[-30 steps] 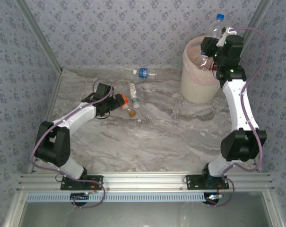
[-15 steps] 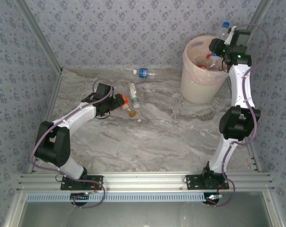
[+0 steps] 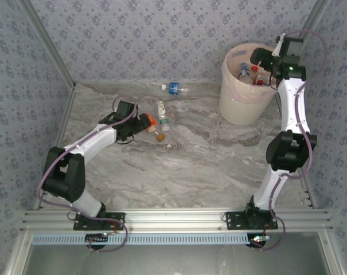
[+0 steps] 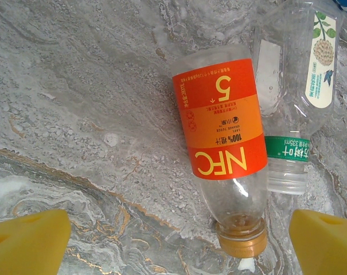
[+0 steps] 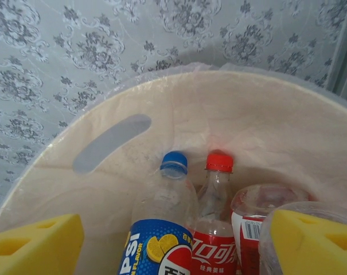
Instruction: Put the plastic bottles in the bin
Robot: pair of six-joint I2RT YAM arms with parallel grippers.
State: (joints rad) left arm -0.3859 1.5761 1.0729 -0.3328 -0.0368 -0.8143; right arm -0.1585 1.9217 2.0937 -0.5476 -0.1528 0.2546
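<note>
Left fingers (image 4: 27, 243): spread — above orange-label bottle (image 4: 222, 143) on bench (image 4: 75, 86).
Right fingers (image 5: 35, 246): spread, empty — over bin (image 5: 265, 126).

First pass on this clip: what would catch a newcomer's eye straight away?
The tall cream bin at the far right draws the eye, with a blue-capped Pepsi bottle and a red-capped cola bottle upright inside and the right hand open over its mouth. On the marble table, the left hand hangs open above a lying orange-label bottle.
</note>
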